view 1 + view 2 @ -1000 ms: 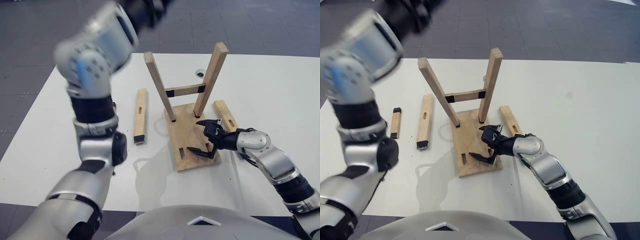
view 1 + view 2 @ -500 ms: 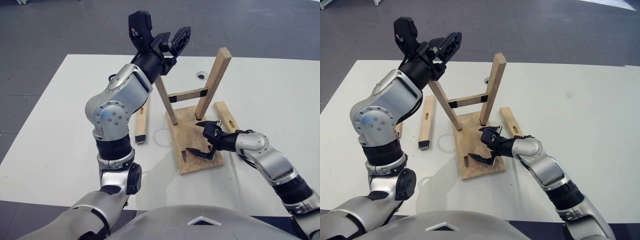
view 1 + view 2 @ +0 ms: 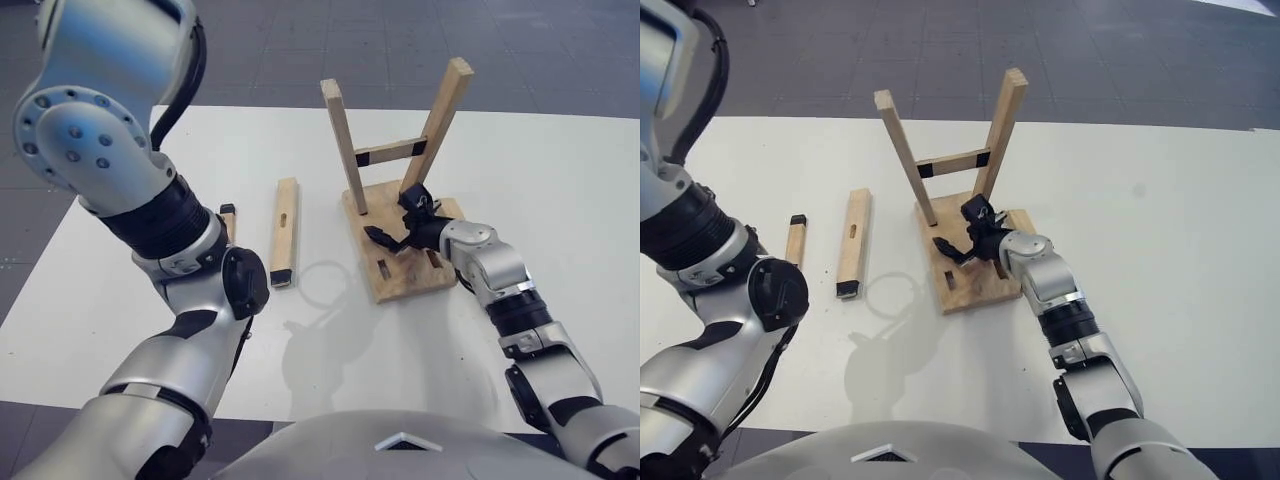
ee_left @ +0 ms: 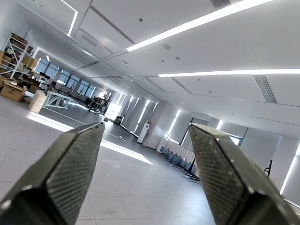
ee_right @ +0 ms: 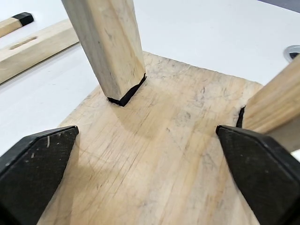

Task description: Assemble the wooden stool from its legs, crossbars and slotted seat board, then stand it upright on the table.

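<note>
The seat board (image 3: 402, 286) is laid flat on the surface (image 3: 560, 200), with two legs (image 3: 345, 150) pointed upward from it and joined by a crossbar (image 3: 390, 153). The right gripper (image 3: 388, 215) is poised over the board with its fingers spread. The left gripper (image 4: 143, 173) is raised with its fingers parted. A loose leg (image 3: 283, 232) is laid to the board's left, its length running away from the robot.

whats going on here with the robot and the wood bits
A robot is partway through building a stool. The seat board lies flat on the table with two legs standing in it, joined by a crossbar. The right pincer hangs open over the board between them. The left pincer is raised, open and empty. A spare leg lies nearby.
</note>
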Controlling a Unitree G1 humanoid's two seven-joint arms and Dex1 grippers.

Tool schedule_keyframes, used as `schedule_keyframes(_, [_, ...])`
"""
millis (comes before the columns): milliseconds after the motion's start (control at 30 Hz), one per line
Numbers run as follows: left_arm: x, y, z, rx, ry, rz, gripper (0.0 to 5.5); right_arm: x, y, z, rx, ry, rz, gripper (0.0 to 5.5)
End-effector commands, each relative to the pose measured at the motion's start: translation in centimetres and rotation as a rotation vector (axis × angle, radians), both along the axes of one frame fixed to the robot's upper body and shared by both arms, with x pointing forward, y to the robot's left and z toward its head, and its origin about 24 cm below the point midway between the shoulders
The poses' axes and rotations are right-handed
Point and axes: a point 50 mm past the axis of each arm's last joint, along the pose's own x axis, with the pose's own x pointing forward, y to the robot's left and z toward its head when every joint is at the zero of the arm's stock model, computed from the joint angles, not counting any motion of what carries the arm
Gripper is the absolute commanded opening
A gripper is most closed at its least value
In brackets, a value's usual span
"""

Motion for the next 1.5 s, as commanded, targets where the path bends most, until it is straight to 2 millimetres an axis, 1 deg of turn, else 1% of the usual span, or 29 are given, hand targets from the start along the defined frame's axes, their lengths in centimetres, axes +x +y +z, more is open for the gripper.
schedule_keyframes(33, [-0.4,1.4,-2.8,0.010,0.107,0.132,3.35,-1.0,-1.4,-3.8,-0.087,0.141,-0.152,5.50])
schedule_keyframes(100, [-0.6,2.0,-4.7,0.063,0.166,0.203,3.35,-0.8,-0.7,-3.4,-0.068,0.129,-0.166,5.50])
schedule_keyframes(167, [-0.8,2.7,-7.0,0.142,0.238,0.265,3.35,-0.8,0.2,-2.4,-0.058,0.089,-0.133,5.50])
schedule_keyframes(233, [-1.0,4.0,-10.0,0.225,0.337,0.354,3.35,-0.8,1.2,-0.2,-0.014,0.030,-0.077,5.50])
schedule_keyframes(267, [-1.3,4.7,-11.4,0.275,0.390,0.411,3.35,-0.8,1.6,1.1,0.011,-0.004,-0.056,5.50])
schedule_keyframes(300, [-1.7,5.3,-13.0,0.333,0.439,0.453,3.35,-0.7,1.9,2.9,0.052,-0.042,-0.044,5.50])
schedule_keyframes(333, [-2.3,5.8,-14.7,0.375,0.496,0.485,3.35,-0.7,2.1,5.1,0.107,-0.088,-0.034,5.50])
schedule_keyframes(367, [-2.9,6.1,-16.1,0.411,0.544,0.498,3.35,-0.9,2.3,7.1,0.152,-0.123,-0.025,5.50])
schedule_keyframes(400, [-3.4,6.4,-17.3,0.440,0.589,0.509,3.35,-1.1,2.3,8.6,0.185,-0.148,-0.019,5.50])
schedule_keyframes(433, [-3.8,6.6,-18.9,0.443,0.655,0.506,3.35,-1.4,2.4,10.3,0.225,-0.178,-0.018,5.50])
schedule_keyframes(500, [-4.6,7.2,-21.4,0.465,0.757,0.500,3.35,-2.0,2.3,12.5,0.272,-0.212,-0.023,5.50])
schedule_keyframes(533, [-4.9,7.5,-22.4,0.481,0.797,0.485,3.35,-2.4,2.2,13.2,0.283,-0.223,-0.027,5.50])
schedule_keyframes(600, [-5.5,8.1,-24.6,0.523,0.872,0.450,3.35,-3.0,1.9,13.7,0.281,-0.228,-0.043,5.50])
schedule_keyframes(633, [-5.7,8.5,-25.6,0.524,0.909,0.435,3.35,-3.3,1.8,13.6,0.277,-0.221,-0.052,5.50])
schedule_keyframes(833, [-6.4,11.1,-29.5,0.536,1.034,0.448,3.35,-4.3,2.0,13.3,0.280,-0.193,-0.067,5.50])
schedule_keyframes(933, [-6.7,11.2,-31.6,0.509,1.086,0.409,3.35,-4.5,2.2,13.3,0.287,-0.189,-0.068,5.50])
schedule_keyframes(1067, [-7.2,10.7,-33.1,0.491,1.118,0.349,3.35,-4.6,2.5,13.4,0.292,-0.187,-0.062,5.50])
schedule_keyframes(1167, [-7.1,10.6,-33.2,0.500,1.104,0.349,3.35,-4.6,2.5,13.2,0.285,-0.177,-0.060,5.50])
schedule_keyframes(1400, [-4.8,10.0,-28.9,0.541,0.935,0.392,3.35,-4.8,2.5,12.9,0.276,-0.167,-0.064,5.50])
schedule_keyframes(1500, [-4.4,9.4,-28.4,0.527,0.921,0.381,3.35,-4.8,2.6,12.9,0.280,-0.167,-0.066,5.50])
